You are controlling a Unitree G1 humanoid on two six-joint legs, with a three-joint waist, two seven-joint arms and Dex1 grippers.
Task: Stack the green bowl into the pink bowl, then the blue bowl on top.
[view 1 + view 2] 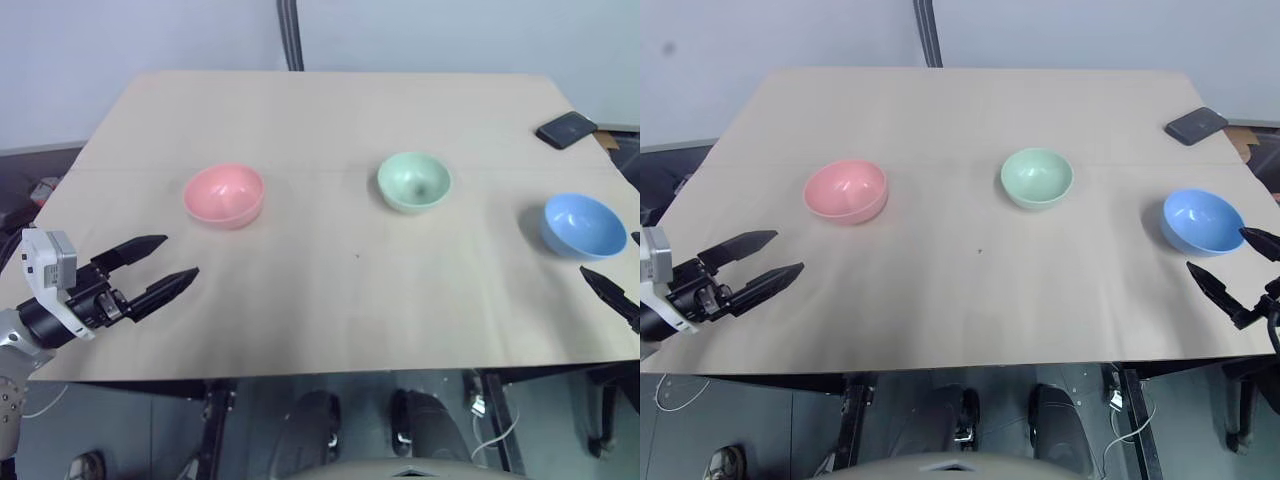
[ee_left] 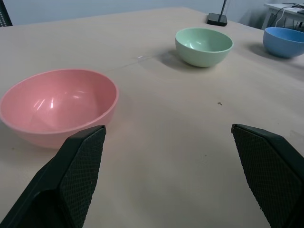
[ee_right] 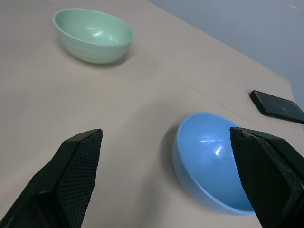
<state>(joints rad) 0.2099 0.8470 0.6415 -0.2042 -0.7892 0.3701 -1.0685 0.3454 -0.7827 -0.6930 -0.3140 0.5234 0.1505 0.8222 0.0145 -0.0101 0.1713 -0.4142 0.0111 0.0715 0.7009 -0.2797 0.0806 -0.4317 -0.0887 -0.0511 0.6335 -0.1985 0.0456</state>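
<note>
Left claw [image 1: 160,268] hovering level over the near left corner of the worktop [image 1: 330,310], fingers spread wide, gripping nothing, aiming toward the pink bowl [image 1: 224,195] just beyond. Right claw [image 1: 1230,267] reaching in at the near right edge, likewise gaping and empty, flanking the blue bowl [image 1: 1202,220]. Green bowl [image 1: 413,181] sitting between the other two, well apart from both. Dark phone [image 1: 567,129] lying at the far right corner. Showing no readable writing anywhere.
</note>
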